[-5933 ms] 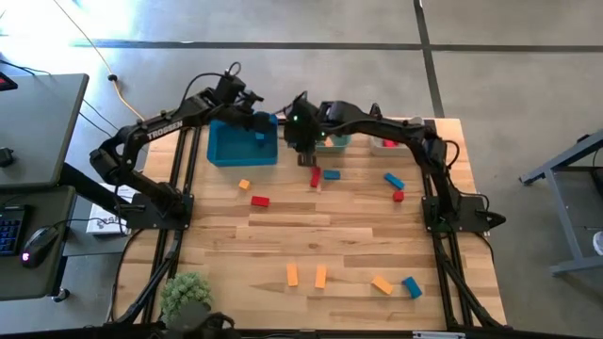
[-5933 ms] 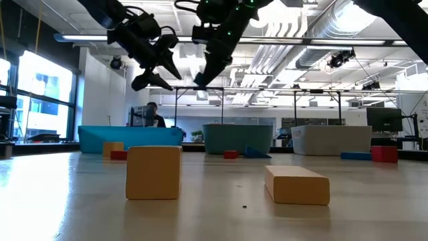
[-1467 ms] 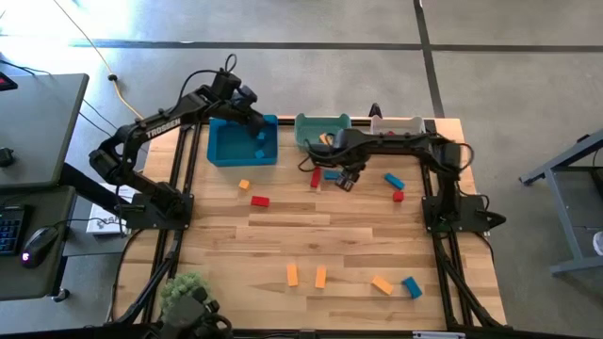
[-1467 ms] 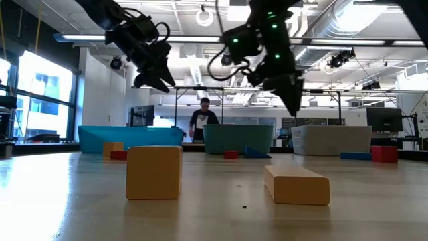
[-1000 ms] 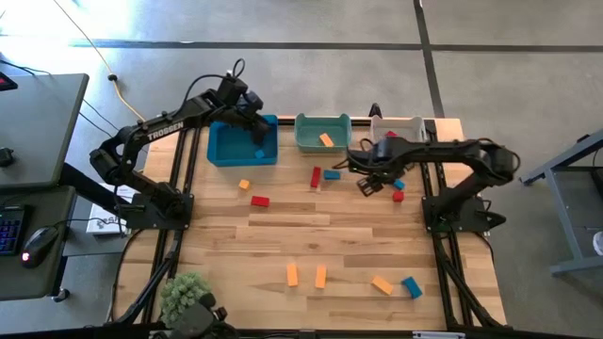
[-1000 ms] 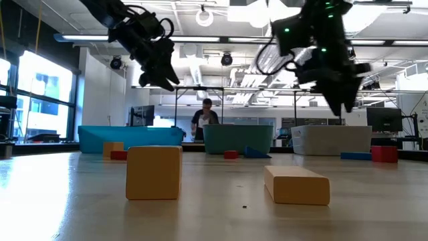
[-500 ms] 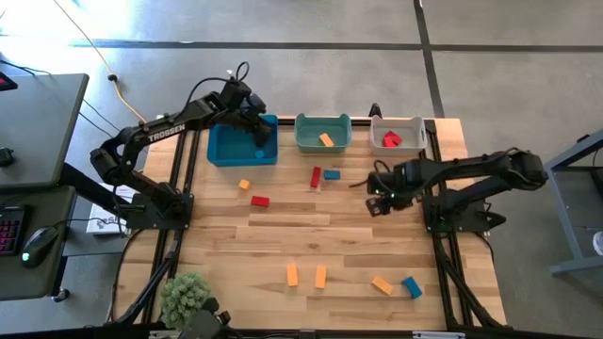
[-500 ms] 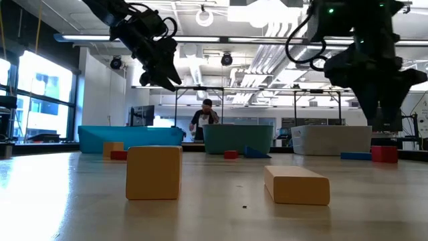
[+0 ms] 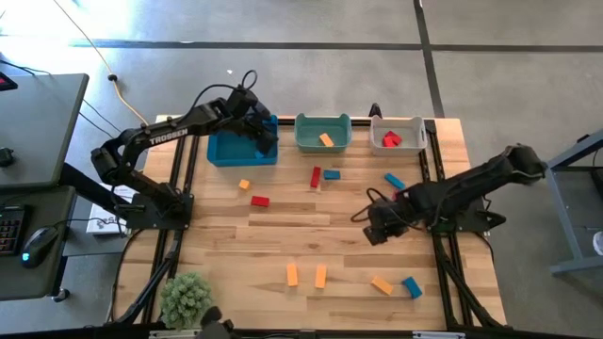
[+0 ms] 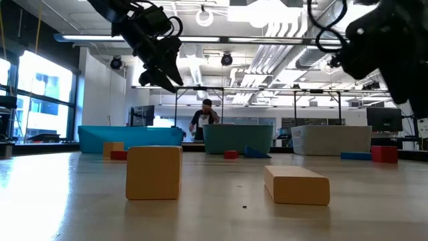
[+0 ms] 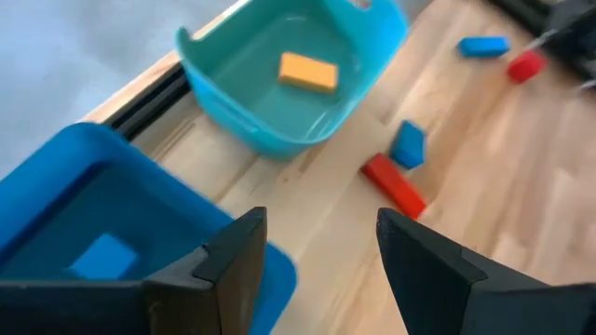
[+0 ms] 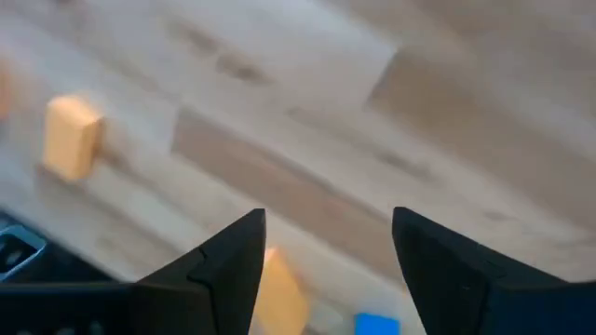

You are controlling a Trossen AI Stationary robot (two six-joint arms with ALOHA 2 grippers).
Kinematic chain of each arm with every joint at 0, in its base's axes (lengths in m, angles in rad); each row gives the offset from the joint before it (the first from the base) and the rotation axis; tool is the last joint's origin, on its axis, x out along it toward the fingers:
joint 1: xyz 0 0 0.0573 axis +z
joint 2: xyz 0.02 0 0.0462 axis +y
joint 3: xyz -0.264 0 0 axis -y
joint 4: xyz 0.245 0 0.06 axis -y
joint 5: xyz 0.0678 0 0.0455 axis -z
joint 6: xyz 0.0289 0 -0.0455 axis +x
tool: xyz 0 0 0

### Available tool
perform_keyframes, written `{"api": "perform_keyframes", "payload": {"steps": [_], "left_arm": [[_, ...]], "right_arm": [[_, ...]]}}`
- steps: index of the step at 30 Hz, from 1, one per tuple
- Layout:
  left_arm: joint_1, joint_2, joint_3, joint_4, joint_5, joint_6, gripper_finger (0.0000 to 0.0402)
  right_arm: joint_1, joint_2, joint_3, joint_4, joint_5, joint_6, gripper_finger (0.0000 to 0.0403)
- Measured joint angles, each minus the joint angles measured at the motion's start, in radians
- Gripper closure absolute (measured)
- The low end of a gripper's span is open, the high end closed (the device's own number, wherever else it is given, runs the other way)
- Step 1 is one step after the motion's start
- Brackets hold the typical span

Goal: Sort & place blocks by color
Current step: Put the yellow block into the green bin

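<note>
My left gripper (image 9: 267, 137) (image 11: 321, 270) hovers open over the right edge of the blue bin (image 9: 226, 151), which holds a blue block (image 11: 102, 256). My right gripper (image 9: 372, 230) (image 12: 326, 270) hangs open over bare table right of centre, nothing between its fingers. An orange block (image 9: 325, 139) lies in the teal bin (image 9: 306, 132); red blocks (image 9: 391, 140) lie in the white bin (image 9: 415, 143). A red bar (image 9: 316, 177), blue blocks (image 9: 332, 174) (image 9: 394, 181), an orange cube (image 9: 244, 185) and a red bar (image 9: 260, 201) lie loose.
Near the front edge lie two orange bars (image 9: 292, 274) (image 9: 320, 275), an orange block (image 9: 382, 284) and a blue block (image 9: 411, 286). A potted plant (image 9: 186, 297) stands at the near left corner. A person (image 10: 202, 124) stands in the room beyond the bins.
My right gripper has swung from the loose blocks in front of the teal bin toward the table's near edge, coming lower over the bare wood. My left gripper has shifted a little toward the blue bin's right edge.
</note>
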Motion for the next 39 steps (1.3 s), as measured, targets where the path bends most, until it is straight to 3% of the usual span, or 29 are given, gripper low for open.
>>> {"api": "perform_keyframes", "payload": {"steps": [4, 27, 34, 39], "left_arm": [[-0.015, 0.000, 0.000, -0.049, -0.068, -0.010, 0.0206], [-0.148, 0.000, 0.000, -0.106, -0.155, -0.120, 0.0206], [-0.167, 0.000, 0.000, -0.105, -0.185, -0.144, 0.0206], [-0.170, 0.000, 0.000, -0.105, -0.193, -0.147, 0.0206]], "right_arm": [[0.087, 0.000, 0.000, 0.073, 0.027, 0.041, 0.0179], [0.384, 0.002, 0.000, 0.338, 0.060, 0.320, 0.0191], [0.423, 0.002, 0.000, 0.457, 0.141, 0.340, 0.0220], [0.423, 0.002, 0.000, 0.450, 0.161, 0.291, 0.0229]]}}
